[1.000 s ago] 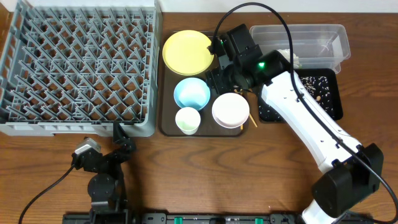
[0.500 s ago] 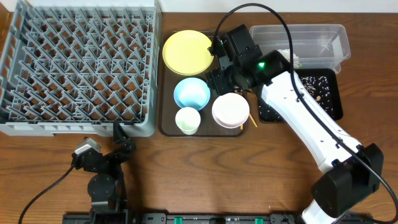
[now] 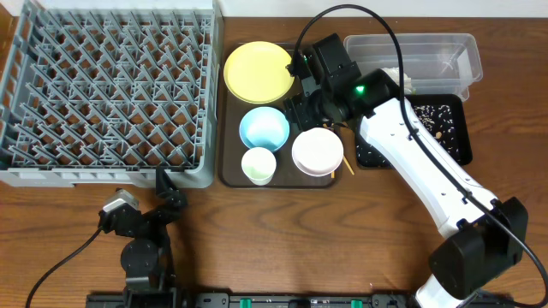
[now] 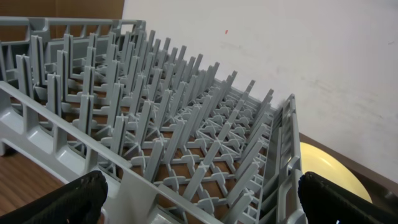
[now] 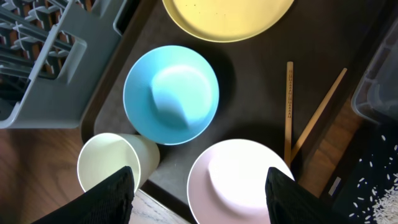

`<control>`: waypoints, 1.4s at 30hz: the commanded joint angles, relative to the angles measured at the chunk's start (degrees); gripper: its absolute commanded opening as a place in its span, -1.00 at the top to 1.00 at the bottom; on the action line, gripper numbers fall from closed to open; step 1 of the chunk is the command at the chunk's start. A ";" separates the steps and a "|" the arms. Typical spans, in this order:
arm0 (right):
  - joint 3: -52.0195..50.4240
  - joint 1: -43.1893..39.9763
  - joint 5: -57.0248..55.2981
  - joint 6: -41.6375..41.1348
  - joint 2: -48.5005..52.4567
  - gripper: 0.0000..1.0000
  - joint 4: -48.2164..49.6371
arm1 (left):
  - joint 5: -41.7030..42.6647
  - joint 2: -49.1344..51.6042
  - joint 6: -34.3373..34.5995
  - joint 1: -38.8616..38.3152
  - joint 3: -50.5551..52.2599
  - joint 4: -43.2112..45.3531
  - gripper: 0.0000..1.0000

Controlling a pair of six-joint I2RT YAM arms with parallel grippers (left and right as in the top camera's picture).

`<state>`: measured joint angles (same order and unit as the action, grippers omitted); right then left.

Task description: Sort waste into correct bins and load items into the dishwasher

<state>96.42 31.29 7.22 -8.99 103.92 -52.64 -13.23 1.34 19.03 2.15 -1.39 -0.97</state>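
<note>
The right pincer [image 5: 199,177] hangs released, its two dark fingers [image 5: 118,193] spread wide with nothing between them, above the dark brown serving tray [image 3: 229,154] at the centre of the overhead frame. On that tray, the round yellow plate [image 3: 259,71] lies at the top. The light blue bowl [image 3: 264,128] sits below it, the white cup [image 3: 258,165] just under the bowl, and the small white bowl [image 3: 318,151] at lower right. A pair of thin wooden chopsticks [image 5: 290,106] lies flat on the tray right of the blue bowl, the sticks meeting at the white bowl's rim.

The large grey plastic dish rack [image 3: 107,85] fills the upper left of the overhead frame and carries no dishes. At upper right stands the clear plastic tub [image 3: 445,51], and just below it the shallow black tray [image 3: 454,128], scattered with white grains [image 3: 441,115].

The left pincer [image 4: 199,180] is released too, fingers far apart, well above the wooden surface [image 3: 257,248] beside the rack's near wall.
</note>
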 commanded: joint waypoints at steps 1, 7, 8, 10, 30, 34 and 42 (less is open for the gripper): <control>0.55 -0.02 -0.31 -0.61 -0.83 -0.32 -0.17 | -1.11 0.02 -1.01 -0.24 1.14 -1.95 -1.00; 0.55 0.35 -0.31 -0.61 -0.83 -0.33 -0.31 | -1.11 0.02 -1.01 -0.24 1.14 -1.95 -1.00; 0.55 0.37 -0.33 -0.61 -0.83 -0.33 -0.31 | -1.11 0.02 -1.01 -0.24 1.14 -1.95 -1.00; 0.55 0.39 -0.33 -0.61 -0.83 -0.33 -0.31 | -1.11 0.02 -1.01 -0.24 1.14 -1.95 -1.00; 0.55 0.39 -0.33 -0.61 -0.83 -0.33 -0.26 | -1.11 0.02 -1.01 -0.24 1.14 -1.95 -1.00; 0.55 0.39 -0.31 -0.63 -0.85 -0.35 -0.92 | -1.11 0.02 -1.01 -0.24 1.14 -1.95 -1.00; 0.55 0.39 -0.31 -1.25 -0.83 -0.40 -2.84 | -1.11 0.02 -1.01 -0.24 1.14 -1.95 -1.00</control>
<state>96.42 31.29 7.05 -9.23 103.92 -55.68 -13.23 1.34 19.03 2.15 -1.39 -0.97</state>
